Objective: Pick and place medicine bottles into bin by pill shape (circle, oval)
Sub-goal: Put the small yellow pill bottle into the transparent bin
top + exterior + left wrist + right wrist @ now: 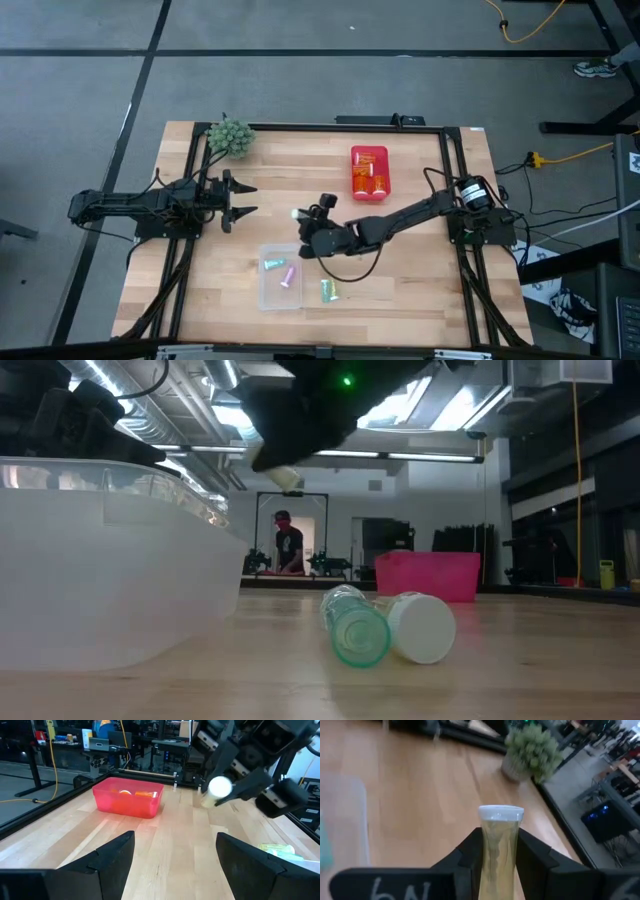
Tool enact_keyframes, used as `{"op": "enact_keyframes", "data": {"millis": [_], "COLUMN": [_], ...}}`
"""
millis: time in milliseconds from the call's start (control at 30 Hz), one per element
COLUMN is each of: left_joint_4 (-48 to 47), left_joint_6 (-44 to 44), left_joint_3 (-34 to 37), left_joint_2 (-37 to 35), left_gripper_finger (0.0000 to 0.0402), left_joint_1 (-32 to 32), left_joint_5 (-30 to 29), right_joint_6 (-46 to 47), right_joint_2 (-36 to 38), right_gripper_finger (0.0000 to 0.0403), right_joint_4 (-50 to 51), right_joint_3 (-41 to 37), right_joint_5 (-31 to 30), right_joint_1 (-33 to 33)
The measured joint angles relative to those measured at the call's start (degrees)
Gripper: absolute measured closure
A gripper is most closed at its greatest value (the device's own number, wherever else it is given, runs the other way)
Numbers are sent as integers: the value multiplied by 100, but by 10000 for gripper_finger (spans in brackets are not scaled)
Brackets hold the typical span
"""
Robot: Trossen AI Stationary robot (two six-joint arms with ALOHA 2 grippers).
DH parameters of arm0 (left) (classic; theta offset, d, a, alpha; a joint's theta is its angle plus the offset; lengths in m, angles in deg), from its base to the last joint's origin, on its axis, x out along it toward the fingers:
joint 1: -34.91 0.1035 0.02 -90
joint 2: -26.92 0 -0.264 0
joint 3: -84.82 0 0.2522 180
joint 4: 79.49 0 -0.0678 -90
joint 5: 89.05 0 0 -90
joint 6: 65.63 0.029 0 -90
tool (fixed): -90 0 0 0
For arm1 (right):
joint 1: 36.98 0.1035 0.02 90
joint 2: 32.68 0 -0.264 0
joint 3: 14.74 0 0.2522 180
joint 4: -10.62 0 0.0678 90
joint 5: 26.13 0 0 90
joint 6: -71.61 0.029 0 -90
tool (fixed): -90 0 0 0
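Observation:
My right gripper [302, 222] is near the table's middle, above the wood, shut on a pale yellow-green bottle with a white cap [500, 840]; the cap also shows in the left wrist view [220, 786]. My left gripper [243, 198] is open and empty at the table's left. A clear bin [280, 277] near the front holds a green bottle [272, 264] and a pink one [288, 275]. A green bottle [328, 290] lies on its side on the wood right of the bin. A red bin [369, 171] at the back holds orange bottles. My right gripper pinches the bottle's body [499, 862] between its two fingers, below the white cap [501, 813]. The bottle lies along the fingers, its cap end sticking out past the fingertips. The bottle is lifted clear of the table.
A potted green plant [230, 136] sits at the table's far left corner. Black frame rails run along the table's left and right sides. In the low view a person stands far behind the table.

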Motion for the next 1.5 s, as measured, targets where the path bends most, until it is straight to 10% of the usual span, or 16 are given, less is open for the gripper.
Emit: {"op": "enact_keyframes", "data": {"millis": [400, 800, 1500], "left_joint_4": [0, 0, 0], "left_joint_6": [36, 39, 37], "left_joint_3": [-2, -2, -1], "left_joint_2": [0, 0, 0], "left_gripper_finger": [129, 129, 129], "left_joint_1": [-1, -1, 0], "left_joint_5": [0, 0, -1], "right_joint_6": [-89, 45, 230], "right_joint_2": [2, -71, -89], "right_gripper_finger": [306, 306, 263], "right_joint_4": [-1412, -1712, -1799], "right_joint_3": [0, 2, -24], "right_joint_5": [3466, 5466, 4988], "right_joint_1": [-201, -230, -229]}}
